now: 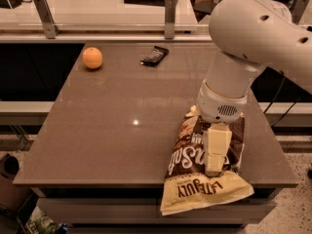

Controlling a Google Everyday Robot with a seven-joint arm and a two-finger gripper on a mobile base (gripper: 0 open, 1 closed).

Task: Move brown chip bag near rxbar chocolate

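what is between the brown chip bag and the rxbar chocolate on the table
Nothing visible. The brown chip bag lies at the near edge with the claw directly over it; bare tabletop runs from there to the rxbar chocolate at the far side. The orange sits far left, off that path.

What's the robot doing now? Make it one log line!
tool: over large crinkly brown chip bag, front-right | small dark rxbar chocolate: far back | move: not yet done
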